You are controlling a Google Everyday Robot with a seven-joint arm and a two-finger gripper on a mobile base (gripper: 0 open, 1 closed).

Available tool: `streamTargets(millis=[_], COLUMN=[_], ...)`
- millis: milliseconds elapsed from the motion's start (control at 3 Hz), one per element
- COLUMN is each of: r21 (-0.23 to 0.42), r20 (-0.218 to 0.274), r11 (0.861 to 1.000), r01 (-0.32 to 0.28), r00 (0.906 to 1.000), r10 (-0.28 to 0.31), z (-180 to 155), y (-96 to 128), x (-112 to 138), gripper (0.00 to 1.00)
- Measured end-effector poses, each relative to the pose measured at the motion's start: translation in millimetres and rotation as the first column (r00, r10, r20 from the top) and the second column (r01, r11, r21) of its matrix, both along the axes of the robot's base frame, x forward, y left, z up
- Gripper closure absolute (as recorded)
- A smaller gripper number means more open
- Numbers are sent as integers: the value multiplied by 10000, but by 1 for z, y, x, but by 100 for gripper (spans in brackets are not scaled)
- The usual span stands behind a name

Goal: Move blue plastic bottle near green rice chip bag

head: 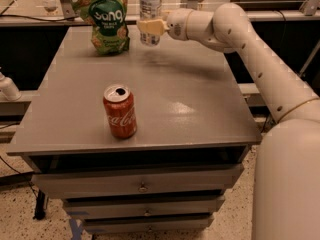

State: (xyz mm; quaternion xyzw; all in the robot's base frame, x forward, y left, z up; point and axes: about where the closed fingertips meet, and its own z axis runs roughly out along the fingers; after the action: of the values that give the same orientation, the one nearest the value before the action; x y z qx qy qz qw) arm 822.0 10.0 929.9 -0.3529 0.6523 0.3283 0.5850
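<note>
The blue plastic bottle is a slim clear bottle with a pale label. It stands upright at the back of the grey table, held just above the top. My gripper is shut on the bottle's lower half, reaching in from the right on the white arm. The green rice chip bag stands at the back left of the table, a short gap to the left of the bottle. The bottle's cap is cut off by the top edge of the view.
A red cola can stands open near the table's front left. The table has drawers below its top. A rail with cables runs behind the table. The arm's thick white link fills the right foreground.
</note>
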Motion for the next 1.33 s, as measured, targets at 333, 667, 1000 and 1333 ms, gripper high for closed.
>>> streamTargets(millis=[333, 667, 1000, 1333], r21=[-181, -261, -353, -523], r20=[-144, -295, -453, -638], r11=[9994, 9984, 9976, 9968], r01=[-290, -506, -591, -612], r00=[9995, 9983, 9973, 9963], r10=[288, 498, 575, 578], z=[-13, -26, -41, -56], y=[29, 48, 55, 53], x=[8, 10, 11, 9], gripper=[100, 100, 100, 84])
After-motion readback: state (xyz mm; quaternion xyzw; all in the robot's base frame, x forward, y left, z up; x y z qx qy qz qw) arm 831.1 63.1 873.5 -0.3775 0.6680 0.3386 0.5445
